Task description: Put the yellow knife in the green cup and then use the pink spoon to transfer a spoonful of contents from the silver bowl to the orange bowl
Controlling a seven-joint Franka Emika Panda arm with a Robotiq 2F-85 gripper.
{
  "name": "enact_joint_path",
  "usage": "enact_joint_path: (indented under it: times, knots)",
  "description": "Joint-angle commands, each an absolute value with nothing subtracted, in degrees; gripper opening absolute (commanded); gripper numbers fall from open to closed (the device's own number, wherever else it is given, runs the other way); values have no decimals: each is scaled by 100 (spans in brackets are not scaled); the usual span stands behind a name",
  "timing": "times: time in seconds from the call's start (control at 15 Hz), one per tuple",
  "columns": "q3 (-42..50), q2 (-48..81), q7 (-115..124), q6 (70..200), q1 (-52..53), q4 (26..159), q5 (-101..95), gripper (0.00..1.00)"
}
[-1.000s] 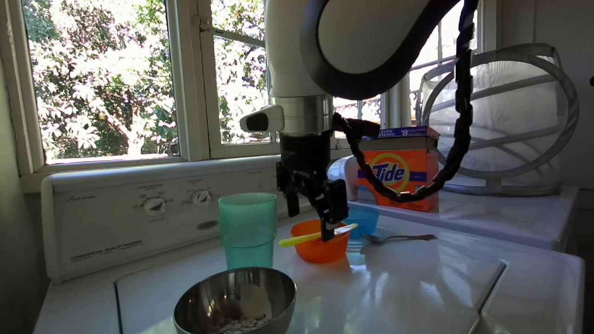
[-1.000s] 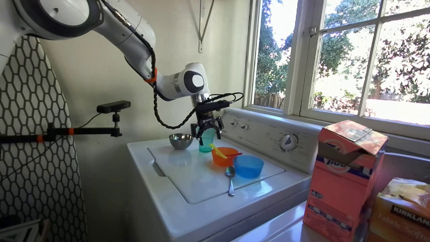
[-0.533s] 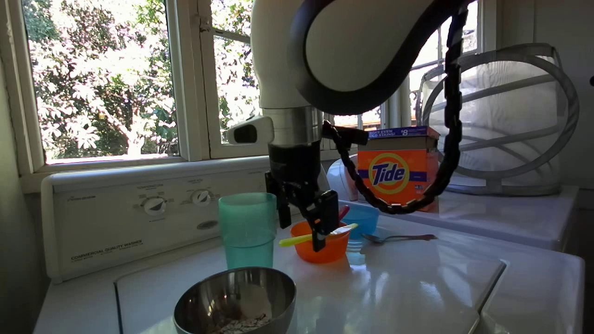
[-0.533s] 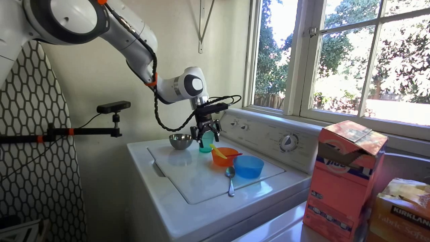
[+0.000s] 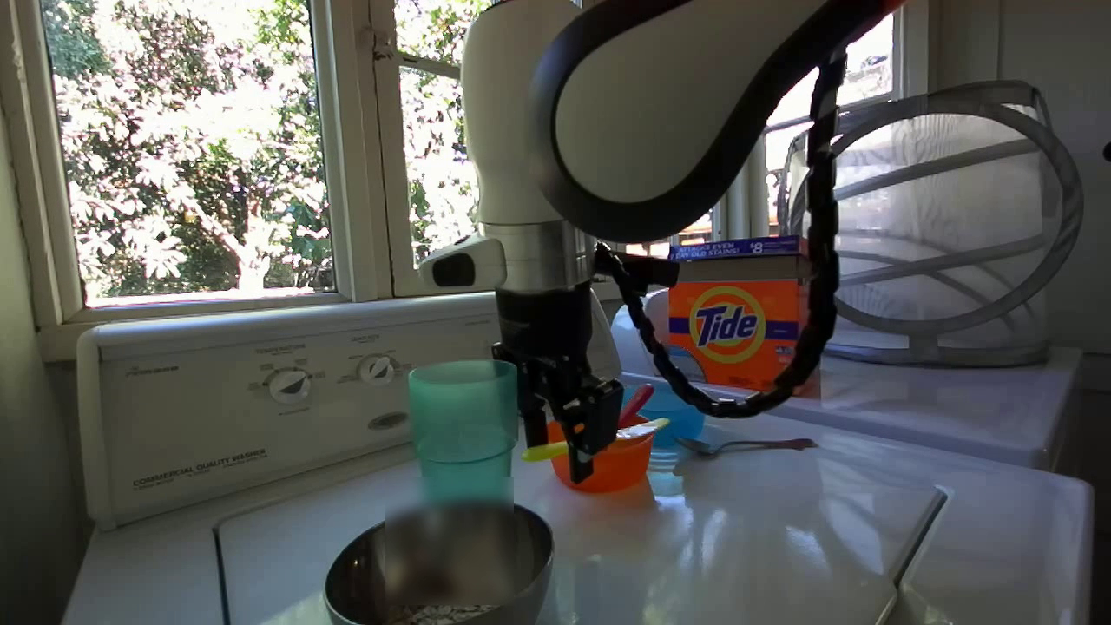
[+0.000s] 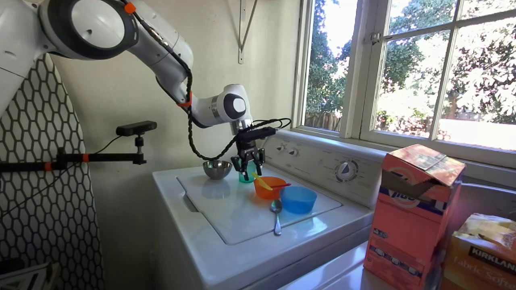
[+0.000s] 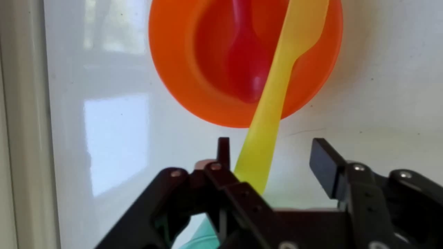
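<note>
Lowered since the earlier frame, its spread narrowed, the gripper (image 5: 560, 458) is seen in an exterior view near the handle of the yellow knife (image 5: 549, 450), which is laid across the orange bowl (image 5: 621, 469). Behind the silver bowl (image 5: 354, 570), which is partly blurred, the green cup (image 5: 463, 408) is stood upright.

In an exterior view, the pink spoon (image 6: 284, 185) is shown jutting over the orange bowl's rim; the blue bowl (image 6: 298, 201) is set just beside, and a metal spoon (image 6: 277, 219) is laid near both bowls.

In the wrist view, the fingers (image 7: 323, 167) are held parted, the yellow knife's handle being framed between them, closer to one, and ungripped. The pink spoon's head is rested inside the orange bowl.
</note>
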State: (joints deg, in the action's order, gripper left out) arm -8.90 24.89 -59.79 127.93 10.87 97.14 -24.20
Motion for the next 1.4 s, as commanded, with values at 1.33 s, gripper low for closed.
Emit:
enact_joint_path:
  times: [1.33]
  knots:
    - [-1283,765,-7703,13255,107,10636,277,6]
